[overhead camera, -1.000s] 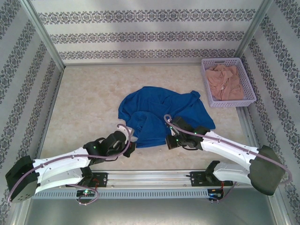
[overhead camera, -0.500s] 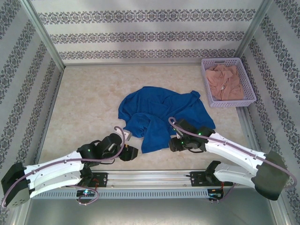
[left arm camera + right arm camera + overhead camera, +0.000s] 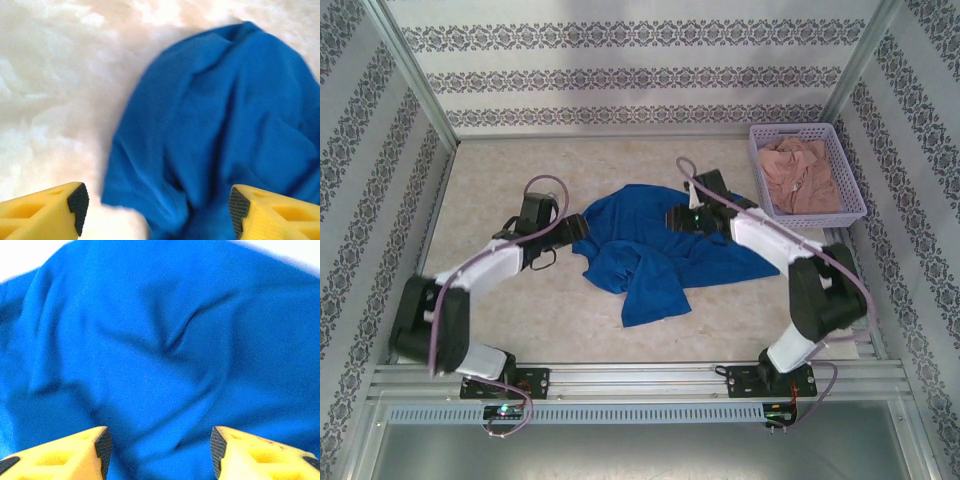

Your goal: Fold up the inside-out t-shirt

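Beige tabletop (image 3: 510,310), crumpled blue t-shirt (image 3: 655,255), left arm (image 3: 485,265), right arm (image 3: 770,240) stretched over its sides, jaws parted, empty.

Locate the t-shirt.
Top view: t-shirt crumpled mid-table, left gripper at its left edge, right gripper over its far side, basket to its right.

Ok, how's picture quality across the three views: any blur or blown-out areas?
Top external: sharp, evenly lit, the t-shirt reads clearly. Left wrist: the table is washed out to white, shirt edges soft. Right wrist: slightly soft, folds visible, yellow fingers sharper.
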